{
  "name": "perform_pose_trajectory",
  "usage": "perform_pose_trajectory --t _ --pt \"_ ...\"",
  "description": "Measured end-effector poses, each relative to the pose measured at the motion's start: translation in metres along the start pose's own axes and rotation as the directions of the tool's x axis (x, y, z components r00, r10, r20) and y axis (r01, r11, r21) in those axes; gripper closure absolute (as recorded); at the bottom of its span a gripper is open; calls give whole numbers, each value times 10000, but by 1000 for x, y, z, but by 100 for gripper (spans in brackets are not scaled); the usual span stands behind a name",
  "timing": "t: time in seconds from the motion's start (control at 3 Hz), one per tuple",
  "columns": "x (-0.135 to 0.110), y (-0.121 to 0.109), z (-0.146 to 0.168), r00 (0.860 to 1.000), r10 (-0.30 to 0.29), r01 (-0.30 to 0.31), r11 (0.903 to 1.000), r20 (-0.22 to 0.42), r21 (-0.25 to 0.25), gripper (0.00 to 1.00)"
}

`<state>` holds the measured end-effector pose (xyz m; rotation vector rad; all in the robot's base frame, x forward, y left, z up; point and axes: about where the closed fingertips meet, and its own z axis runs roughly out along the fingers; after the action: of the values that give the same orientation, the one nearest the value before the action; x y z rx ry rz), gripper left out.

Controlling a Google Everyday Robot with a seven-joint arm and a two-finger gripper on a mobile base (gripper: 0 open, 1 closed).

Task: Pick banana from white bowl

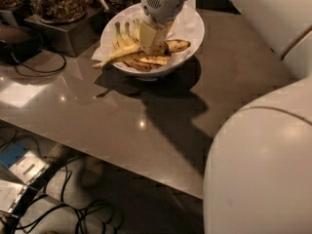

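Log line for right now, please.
gripper: down in white bowl, over banana | banana: in gripper, starting to lift | phase: lifting

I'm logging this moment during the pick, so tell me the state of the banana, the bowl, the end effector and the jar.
banana: held by the end effector, still low in the bowl, stem poking over the left rim.
bowl: upright on the table, paper-lined, holding other bananas too.
end effector: down inside the bowl, at the bananas.
jar: upright, full of nuts.
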<state>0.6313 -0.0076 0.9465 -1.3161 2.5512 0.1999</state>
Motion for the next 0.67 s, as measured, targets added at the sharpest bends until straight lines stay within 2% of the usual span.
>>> perform_pose_trajectory --t 0.33,0.67 --pt "5 14 -20 9977 -334 330 9994 584 90 100" --pt "25 24 -35 9939 -404 419 9990 1026 -126 100"
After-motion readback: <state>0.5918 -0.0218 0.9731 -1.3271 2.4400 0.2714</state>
